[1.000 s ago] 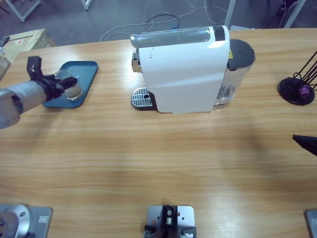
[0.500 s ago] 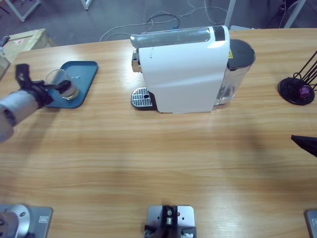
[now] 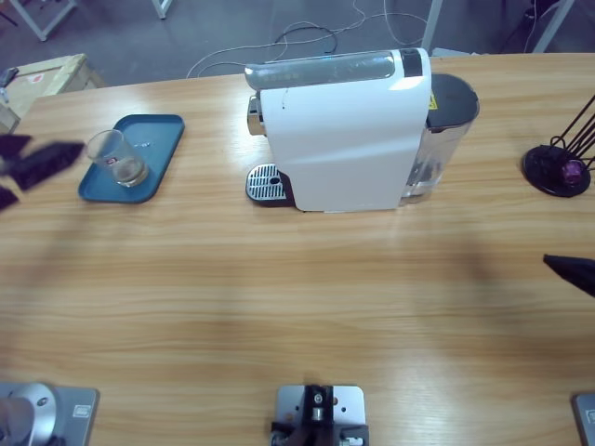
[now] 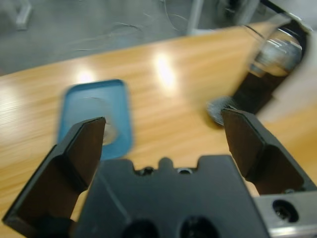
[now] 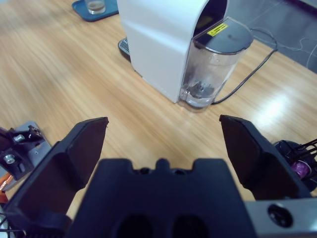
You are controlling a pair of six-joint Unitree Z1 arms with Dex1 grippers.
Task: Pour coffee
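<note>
Right wrist view shows the clear water tank (image 5: 210, 69) at the back of the coffee machine (image 3: 339, 130), w/ a black cord trailing off it. Left wrist view is blurred, just the blue tray (image 4: 95, 116) and the machine's spout.

Glass (image 3: 118, 158) stands upright on the tray (image 3: 149, 135), upper left of the frame, left of the machine on the desk (image 3: 297, 297). Can't tell what's in it.

Left gripper (image 3: 37, 165), jaws spread, holds nothing; a sec ago it was at the glass, now it's pulled back to the left edge. Right gripper (image 5: 163, 144), jaws spread too, bottom of its own view.
</note>
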